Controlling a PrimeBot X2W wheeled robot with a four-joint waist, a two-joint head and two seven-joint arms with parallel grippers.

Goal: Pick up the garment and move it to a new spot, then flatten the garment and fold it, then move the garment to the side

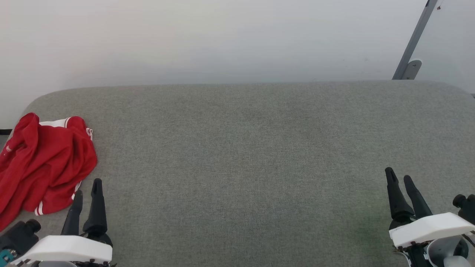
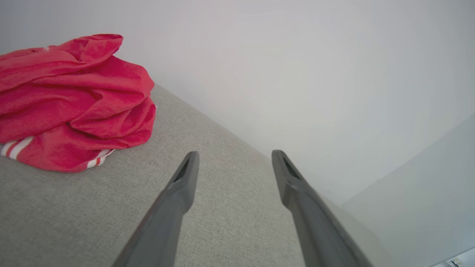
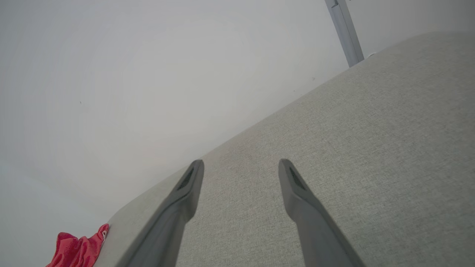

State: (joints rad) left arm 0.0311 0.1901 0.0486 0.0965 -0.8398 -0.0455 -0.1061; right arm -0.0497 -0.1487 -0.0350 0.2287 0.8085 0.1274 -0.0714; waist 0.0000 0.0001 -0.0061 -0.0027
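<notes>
A: What is taking up most of the scene?

B: A grey cloth-covered surface (image 1: 245,155) is stretching from left to right, with a pale wall (image 1: 222,37) rising behind its far edge.

A: And where is the garment (image 1: 44,163) sitting?

B: It is lying in a crumpled red heap at the left edge of the surface, nearer the robot than the wall. Whether part of it is hanging over that edge cannot be told.

A: How are the grippers standing?

B: The left gripper (image 1: 87,188) is hovering just beside the heap, on its near right and not touching it, with its jaws spread wide and nothing between them. The right gripper (image 1: 398,174) is hanging well apart at the near right, its jaws just as wide and empty.

A: How is the cloth likely to be handling?

B: Judging by its deep, rounded folds, it is looking soft, light and limp. It will probably be sagging and bunching under a lift rather than sliding out, and nothing about it is looking fragile.

A: Where is the best hold?

B: A raised ridge on the heap's right side is seeming the easiest pinch for the first move. For flattening, the striped trim (image 1: 39,209) at the near edge is offering a firmer hem.
</notes>
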